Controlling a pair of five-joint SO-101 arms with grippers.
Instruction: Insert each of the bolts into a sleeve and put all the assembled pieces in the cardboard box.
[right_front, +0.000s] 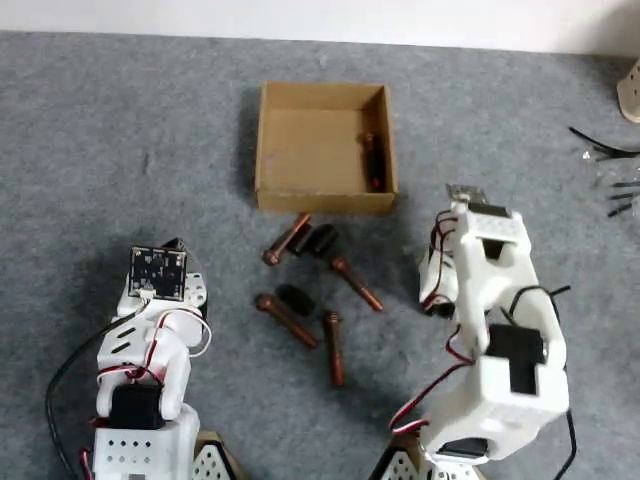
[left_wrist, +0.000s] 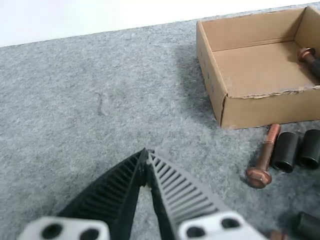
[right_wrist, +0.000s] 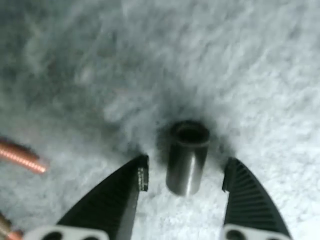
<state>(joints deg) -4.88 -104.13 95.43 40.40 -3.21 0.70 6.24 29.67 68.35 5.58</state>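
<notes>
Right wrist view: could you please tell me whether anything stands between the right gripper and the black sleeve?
Nothing visible does: the sleeve sits on bare carpet between the open fingers of the right gripper, touching neither.

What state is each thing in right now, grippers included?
Left gripper, shut, empty.
Sleeve, lying on its side, ungripped.
Right gripper, open, astride that sleeve.
Cardboard box, open, holding one assembled piece.
Four bolts, lying loose, unsleeved.
Other sleeves, lying loose, empty.
</notes>
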